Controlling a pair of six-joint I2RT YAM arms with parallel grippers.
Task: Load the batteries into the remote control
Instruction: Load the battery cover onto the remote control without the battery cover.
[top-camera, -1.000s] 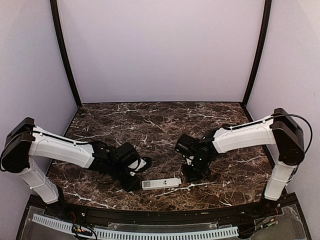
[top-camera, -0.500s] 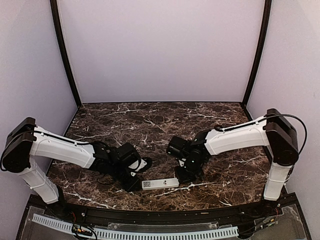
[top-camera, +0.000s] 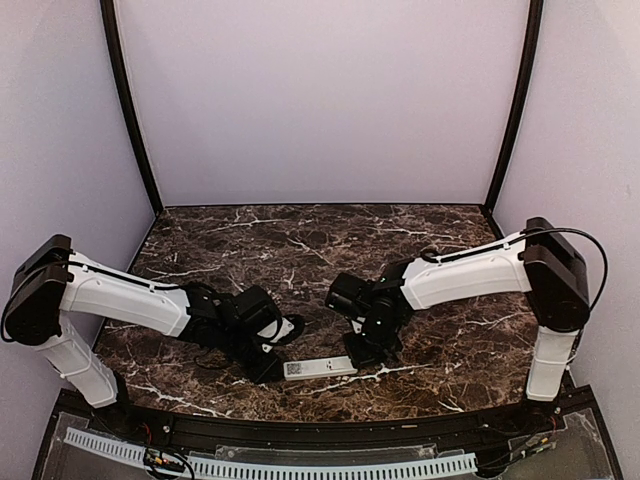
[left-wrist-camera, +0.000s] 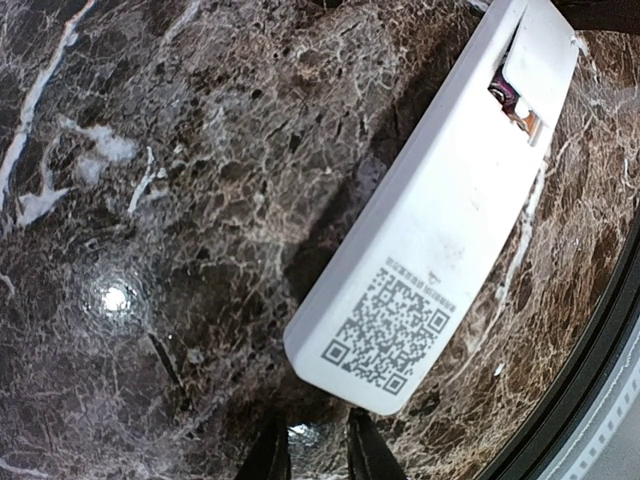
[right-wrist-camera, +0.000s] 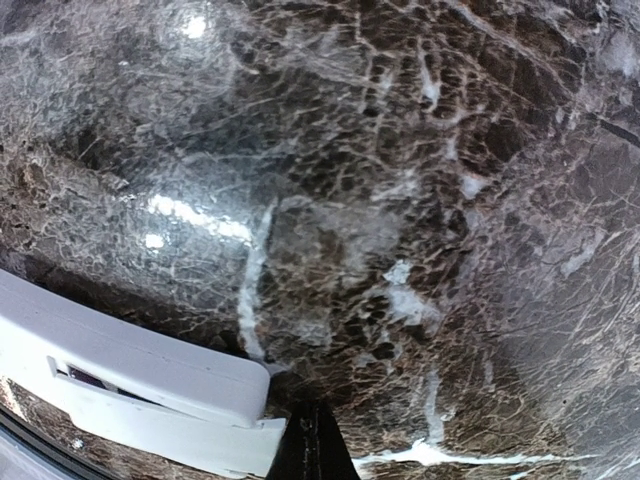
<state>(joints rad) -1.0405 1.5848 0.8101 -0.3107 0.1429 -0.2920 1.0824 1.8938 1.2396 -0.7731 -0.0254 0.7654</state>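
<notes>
Remote control (top-camera: 320, 368) lies face-down on the desk (top-camera: 300, 250), cover part-slid — closing step. Left gripper (left-wrist-camera: 312, 452), nearly together, at its coded end; right gripper (top-camera: 362, 352) at the cover end, shut — next, push cover home.

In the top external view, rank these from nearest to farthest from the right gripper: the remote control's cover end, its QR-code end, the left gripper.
Measured from the right gripper:
1. Cover end of the remote control: right beside it, on the remote's right.
2. QR-code end: the remote's left end.
3. Left gripper: just past that end, farther left.
</notes>
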